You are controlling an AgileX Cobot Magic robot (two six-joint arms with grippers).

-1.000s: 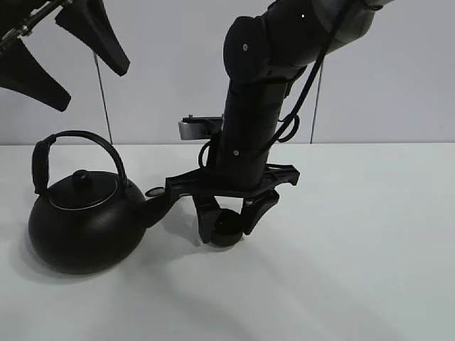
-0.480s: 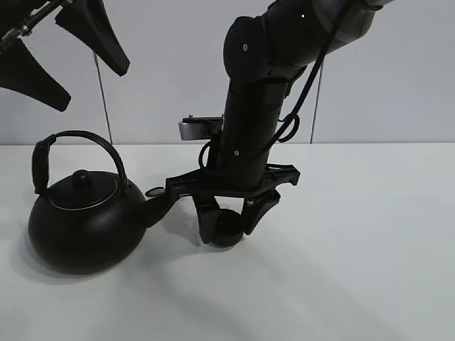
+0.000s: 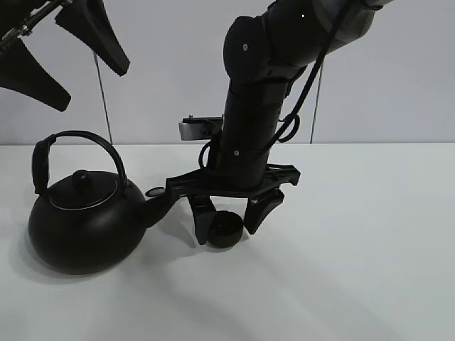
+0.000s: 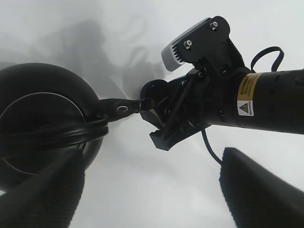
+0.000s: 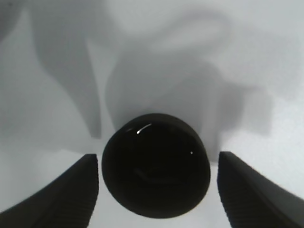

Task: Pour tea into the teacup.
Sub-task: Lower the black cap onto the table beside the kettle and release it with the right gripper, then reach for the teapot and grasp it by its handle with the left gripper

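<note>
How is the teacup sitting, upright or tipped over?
Upright. The teacup rests on the table, its round mouth facing straight up in the right wrist view.

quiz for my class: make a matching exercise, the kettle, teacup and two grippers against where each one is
1 big round black kettle
2 small round black teacup
3 left gripper
4 right gripper

A open, straddling the teacup
B raised above the kettle, open
C on the white table, spout toward the teacup
D on the table between open jaws

Pairs: 1-C, 2-D, 3-B, 4-A
</note>
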